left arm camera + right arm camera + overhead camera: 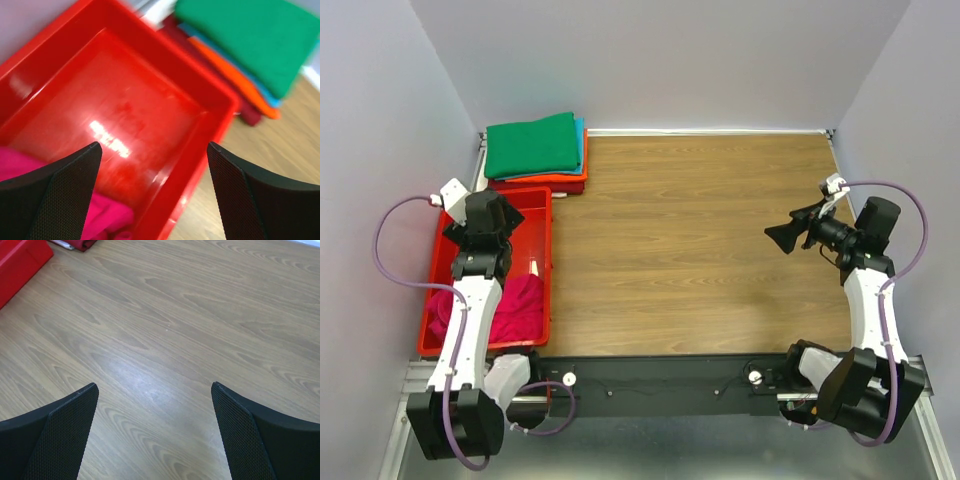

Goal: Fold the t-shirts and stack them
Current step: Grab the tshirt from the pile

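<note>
Your left gripper (pixel 152 150) hangs wide open over the tray (pixel 548 262). Your right gripper (pixel 155 387) hovers open above the counter (pixel 700 250); both hold nothing.

Loose t-shirt (pixel 520 305) lies in tray (pixel 549 270), folded stack (pixel 535 150) behind it.

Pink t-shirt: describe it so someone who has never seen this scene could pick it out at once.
Find the red tray on the left edge of the wooden table. A crumpled magenta-pink t-shirt lies at the tray's near end. Unlike the folded stack beyond the tray's far end, it is unfolded and the only pink one.
</note>
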Controlling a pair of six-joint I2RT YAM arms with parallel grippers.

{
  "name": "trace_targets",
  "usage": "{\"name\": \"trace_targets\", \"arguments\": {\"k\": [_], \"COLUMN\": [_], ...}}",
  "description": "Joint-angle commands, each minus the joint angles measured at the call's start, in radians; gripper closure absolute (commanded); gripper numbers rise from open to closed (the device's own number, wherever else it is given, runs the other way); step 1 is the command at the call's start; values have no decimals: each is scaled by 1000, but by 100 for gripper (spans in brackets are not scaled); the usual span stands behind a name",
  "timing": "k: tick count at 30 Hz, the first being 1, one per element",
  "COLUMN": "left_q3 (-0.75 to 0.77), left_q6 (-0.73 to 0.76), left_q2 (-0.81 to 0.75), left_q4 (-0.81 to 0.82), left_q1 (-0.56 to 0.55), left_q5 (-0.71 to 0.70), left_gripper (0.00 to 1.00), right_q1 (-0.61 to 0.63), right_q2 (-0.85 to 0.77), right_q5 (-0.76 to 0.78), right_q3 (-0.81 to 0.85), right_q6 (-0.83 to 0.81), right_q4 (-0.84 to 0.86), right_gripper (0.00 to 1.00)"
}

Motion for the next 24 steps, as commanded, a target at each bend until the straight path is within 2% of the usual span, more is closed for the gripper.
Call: {"name": "trace_targets", "arguments": {"k": [1,4,6,12,17,18,20,22,24], "left_q3": [-21,-89,-112,-186,-206,-200,-181,-178,-155], "left_q6": [-228,-346,-389,-453,-432,-435,-452,-447,-401], "left_q2": [70,110,124,221,360,377,385,351,253], "left_q4": [-198,-235,-235,-202,-103,-106,-142,-162,-177], "left_q1": [7,26,41,84,164,165,165,167,167], "left_q5": [-177,-157,-156,-108,-19,-13,-18,-42,-55], "left_gripper": [7,11,17,28,31,40,70,74,80], "right_q1": [-4,-4,-4,-4,-4,-4,-4,-4,-4], "right_q2": [9,8,6,15,-11,-15,-23,-26,-26], "right_q5": [39,51,52,41,41,41,44,47,41], "right_q3": [-13,-14,-16,-8,-13,-13,-13,-11,-11], "right_q6": [-21,-24,-24,-18,-12,-12,-12,-10,-9], "right_q4": [-27,-27,-27,-27,-27,-25,-27,-25,-25], "right_gripper": [0,0,0,0,0,0,0,0,0]}}
